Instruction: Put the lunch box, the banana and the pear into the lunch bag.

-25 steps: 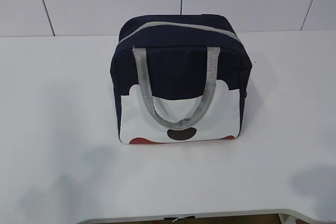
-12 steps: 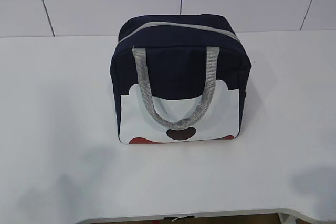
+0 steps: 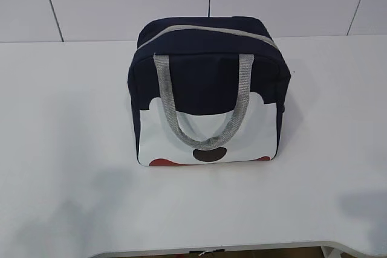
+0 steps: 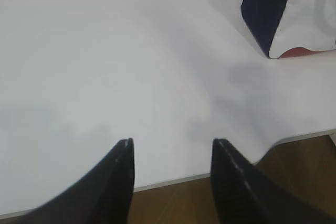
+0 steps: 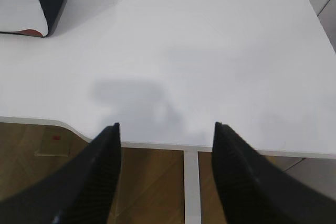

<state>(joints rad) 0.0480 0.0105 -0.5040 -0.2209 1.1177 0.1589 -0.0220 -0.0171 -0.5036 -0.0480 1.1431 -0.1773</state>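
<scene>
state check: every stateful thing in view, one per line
lunch bag: upright on the table, zipper closed along the top, handles hanging down the front.
left hand: open, empty, over the near table edge, clear of the bag.
right hand: open, empty, over the near table edge, clear of the bag.
lunch box, banana, pear: not visible in any view.

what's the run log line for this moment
lunch bag: zipped, upright | left gripper: open, empty | right gripper: open, empty | food: unseen
</scene>
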